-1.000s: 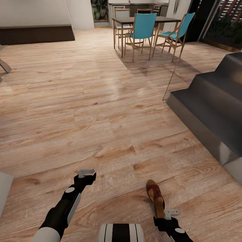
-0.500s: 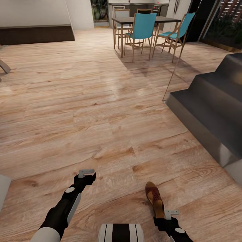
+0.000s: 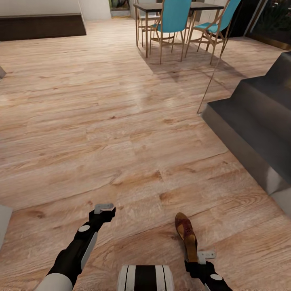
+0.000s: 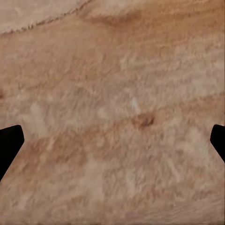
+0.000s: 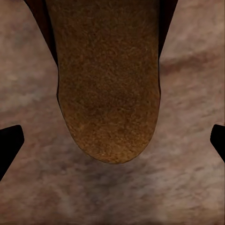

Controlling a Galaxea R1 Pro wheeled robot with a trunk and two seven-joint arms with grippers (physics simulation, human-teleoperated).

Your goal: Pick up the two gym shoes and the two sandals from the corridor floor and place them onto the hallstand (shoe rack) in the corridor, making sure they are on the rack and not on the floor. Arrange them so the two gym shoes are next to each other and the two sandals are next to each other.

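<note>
one sandal [image 3: 186, 234] on the corridor floor [image 3: 121, 133], just past the right gripper [image 3: 206, 255] – the head camera has tipped down a touch, arms haven't budged – both the right and left gripper [image 3: 104, 207] hang wide open, so i'd guess the grab is next.

Wood-plank floor [image 3: 121, 133] underfoot; one brown sandal [image 3: 186, 236] lies on it, dining table [image 3: 178, 8] and chairs [image 3: 171, 24] standing farther off.

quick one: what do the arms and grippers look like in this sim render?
Both arms are glossy black with round light-grey discs near the wrists. The left gripper and right gripper carry black fingers. The left forearm has a white-grey side panel and a white upper segment. No cables show.
</note>
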